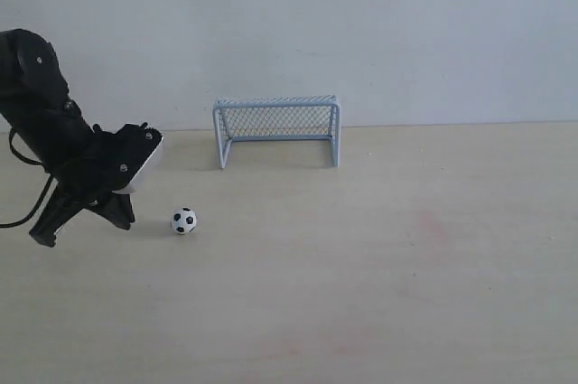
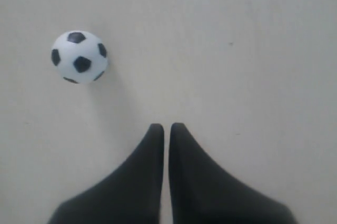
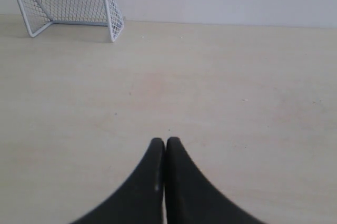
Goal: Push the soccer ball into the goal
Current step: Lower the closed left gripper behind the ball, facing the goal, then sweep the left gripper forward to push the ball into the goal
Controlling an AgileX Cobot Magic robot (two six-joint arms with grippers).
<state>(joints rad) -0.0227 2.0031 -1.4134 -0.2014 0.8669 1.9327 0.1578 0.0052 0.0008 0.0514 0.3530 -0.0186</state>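
- The soccer ball [image 1: 183, 220] is sitting on the pale wooden table [image 1: 406, 276]. In the exterior view it is nearer the camera than the goal [image 1: 276, 129] and a little left of the goal's left post, well apart from it.
- The ball is resting free, with nothing touching it and bare table showing all around it.
- The goal is standing upright at the far edge of the table, close to the white wall [image 1: 406, 23]. Its open mouth is facing the exterior camera, and nothing is lying inside the netting.
- I am leaning my left arm [image 1: 54, 122] down over the left side of the table, its black lower end hanging near the ball on the ball's left, with a strip of table between them.
- I am holding my left jaws nearly closed and empty. In the left wrist view the two dark fingertips [image 2: 156, 132] are showing only a thin slit between them.
- In that same view the ball [image 2: 79, 56] is lying ahead of the tips and off to one side, clearly apart from them.
- I am holding my right jaws pressed together and empty, their fingertips [image 3: 157, 147] meeting over bare table.
- In the right wrist view the goal [image 3: 68, 9] is standing far ahead of those tips and off to one side, by the wall.
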